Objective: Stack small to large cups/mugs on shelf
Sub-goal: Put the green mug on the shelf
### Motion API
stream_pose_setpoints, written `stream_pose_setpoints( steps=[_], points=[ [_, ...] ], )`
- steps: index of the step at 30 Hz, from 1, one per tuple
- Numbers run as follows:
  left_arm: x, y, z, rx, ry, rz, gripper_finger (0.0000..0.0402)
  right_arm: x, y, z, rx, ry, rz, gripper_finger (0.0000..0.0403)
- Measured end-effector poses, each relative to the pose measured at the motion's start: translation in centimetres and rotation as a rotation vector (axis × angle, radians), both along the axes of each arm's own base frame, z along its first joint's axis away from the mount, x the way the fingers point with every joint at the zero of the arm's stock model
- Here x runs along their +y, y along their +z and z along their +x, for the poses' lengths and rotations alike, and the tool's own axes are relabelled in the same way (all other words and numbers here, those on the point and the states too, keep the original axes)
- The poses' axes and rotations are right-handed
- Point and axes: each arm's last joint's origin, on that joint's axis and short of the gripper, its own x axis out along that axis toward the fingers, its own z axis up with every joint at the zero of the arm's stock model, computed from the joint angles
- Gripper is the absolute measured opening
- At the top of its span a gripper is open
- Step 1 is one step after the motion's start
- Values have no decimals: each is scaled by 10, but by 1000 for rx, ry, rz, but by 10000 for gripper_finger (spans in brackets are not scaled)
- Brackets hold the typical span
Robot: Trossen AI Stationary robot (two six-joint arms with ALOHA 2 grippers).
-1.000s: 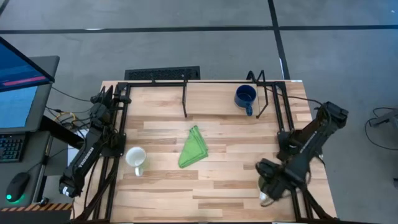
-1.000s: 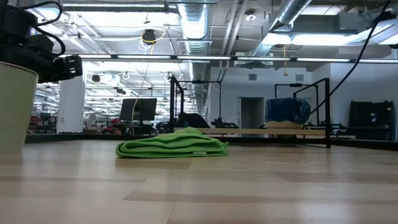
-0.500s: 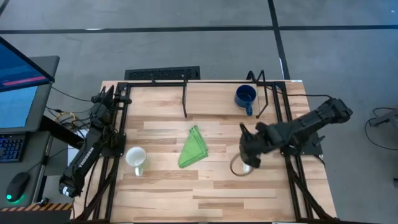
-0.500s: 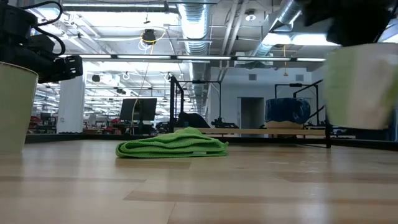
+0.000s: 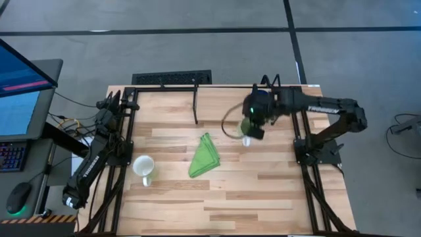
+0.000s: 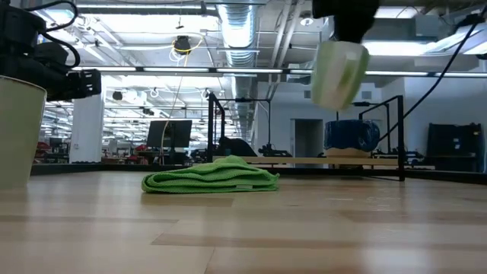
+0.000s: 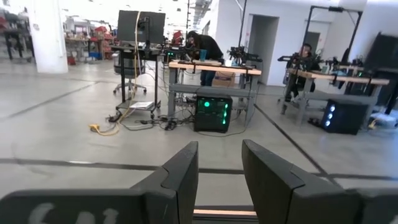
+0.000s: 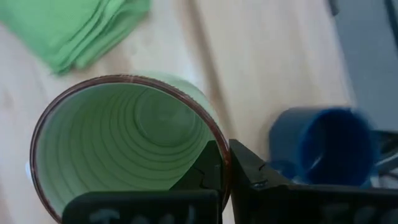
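Right claw (image 8: pixel 225 163) pinches green mug (image 8: pixel 127 143) by its rim, aloft, apparently just beside blue mug (image 5: pixel 259 100) on far shelf (image 5: pixel 223 99). Left claw (image 7: pixel 219 180) slightly open, empty, at tabletop's (image 5: pixel 230 191) left edge.

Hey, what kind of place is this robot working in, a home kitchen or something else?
Not a kitchen; most likely a robotics lab or industrial workshop. Exposed ceiling ducts run overhead, workbenches loaded with electronics stand on a bare concrete floor, and a computer monitor sits beside the wooden table.

I see cloth (image 5: pixel 205 156) mid-worktop (image 5: pixel 263 197) | one mug (image 5: pixel 144 168) left of it | another mug (image 5: pixel 260 100) on shelf (image 5: pixel 223 99) behind-right | third mug (image 5: pixel 244 125) raised between, in right claw (image 5: pixel 253 122).
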Motion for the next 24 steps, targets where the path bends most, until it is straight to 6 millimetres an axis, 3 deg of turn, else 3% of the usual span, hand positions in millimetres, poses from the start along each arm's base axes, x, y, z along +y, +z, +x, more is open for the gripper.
stream_pose_setpoints(
  steps=[6, 11, 17, 24],
  points=[
    [0, 0, 0, 35, 2, 0, 114, -42, 10, 16, 13, 35, -58, 20],
    [0, 0, 0, 35, 2, 0, 114, -77, 6, 33, 41, 80, -41, 20],
    [0, 0, 0, 35, 2, 0, 114, -119, -10, 48, 86, 93, 8, 20],
    [0, 0, 0, 35, 2, 0, 114, -151, -31, 54, 153, 87, 70, 20]
  ],
)
